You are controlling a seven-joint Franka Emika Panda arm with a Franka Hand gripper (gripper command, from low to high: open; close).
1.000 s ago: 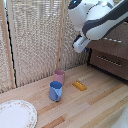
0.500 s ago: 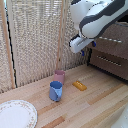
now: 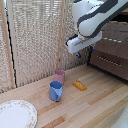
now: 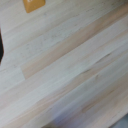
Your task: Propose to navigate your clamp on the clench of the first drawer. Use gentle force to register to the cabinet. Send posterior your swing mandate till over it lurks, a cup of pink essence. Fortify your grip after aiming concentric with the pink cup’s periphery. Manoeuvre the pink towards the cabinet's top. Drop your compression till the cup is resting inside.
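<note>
One pink cup point(image 3: 59, 76) is set upright on the bench point(image 3: 95, 107), just behind the blue mug point(image 3: 55, 91); an orange block point(image 3: 79, 86) lies near. The pincer point(image 3: 78, 54) is held above, before the cabinet point(image 3: 111, 52); it is open.

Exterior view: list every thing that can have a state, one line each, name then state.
pink cup: upright on the wooden bench, free of the claw.
blue mug: upright, in front of the pink cup.
orange block: lying flat.
plate: flat, nothing on it.
first drawer: appears shut.
claw: raised in the air, holding nothing; open.
</note>
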